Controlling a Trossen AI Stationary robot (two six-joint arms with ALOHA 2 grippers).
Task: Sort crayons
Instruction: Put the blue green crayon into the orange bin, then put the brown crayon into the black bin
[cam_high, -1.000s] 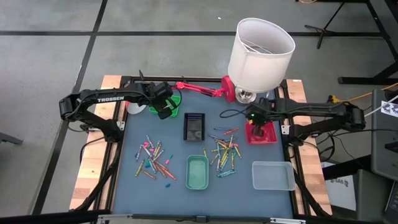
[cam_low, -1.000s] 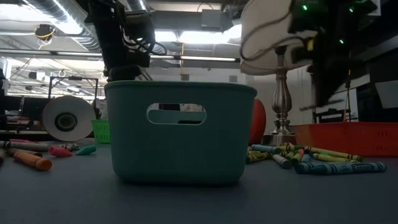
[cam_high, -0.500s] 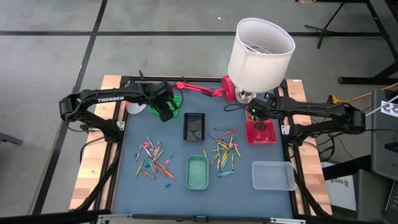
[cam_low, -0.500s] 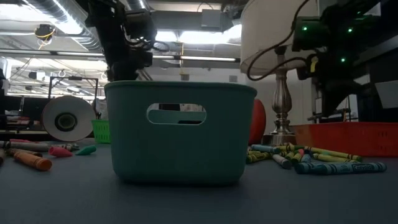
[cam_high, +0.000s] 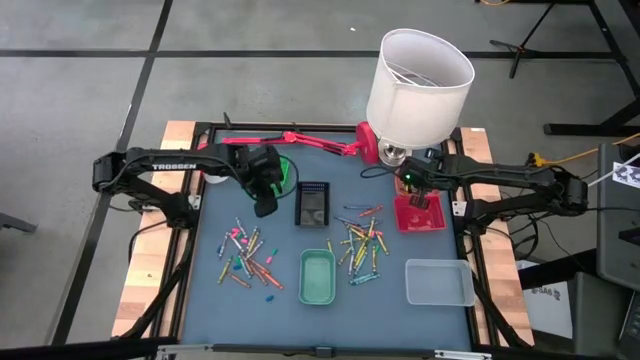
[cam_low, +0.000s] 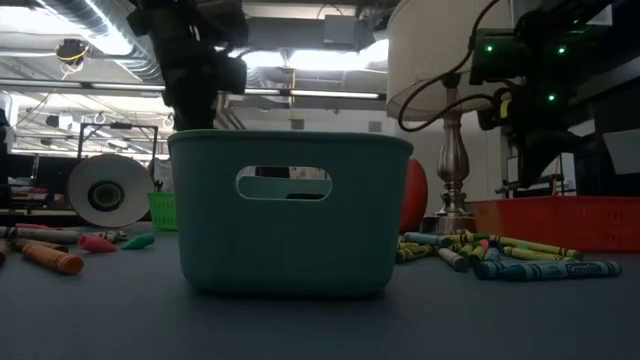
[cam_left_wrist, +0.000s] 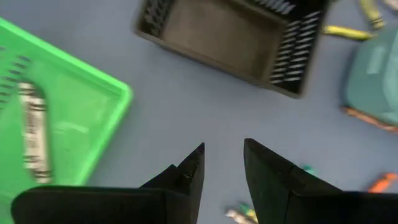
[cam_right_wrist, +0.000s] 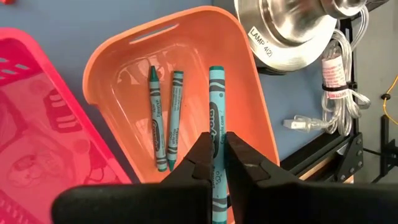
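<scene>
The right arm reaches in from the desk's right side, its right tool (cam_right_wrist: 216, 163) clamped on a teal crayon (cam_right_wrist: 216, 124) that points out over an orange tray (cam_right_wrist: 249, 93). Two more teal crayons (cam_right_wrist: 165, 118) lie inside that tray, side by side. A red tray (cam_high: 420, 213) sits just beside it, under the arm, with the lamp base (cam_right_wrist: 298, 25) close behind.

The left arm stretches in from the left, elbow bent. Its left tool (cam_left_wrist: 222, 163) hangs over bare desk (cam_high: 215, 300) with fingers narrowly parted and nothing between them, between a green tray (cam_left_wrist: 68, 130) and a black tray (cam_high: 312, 202).

Loose crayons (cam_high: 248, 257) lie scattered on the left half, and another pile (cam_high: 362, 245) right of centre; a teal bin (cam_high: 318, 276) stands between them. A clear tray (cam_high: 440, 281) sits near the right front corner.
</scene>
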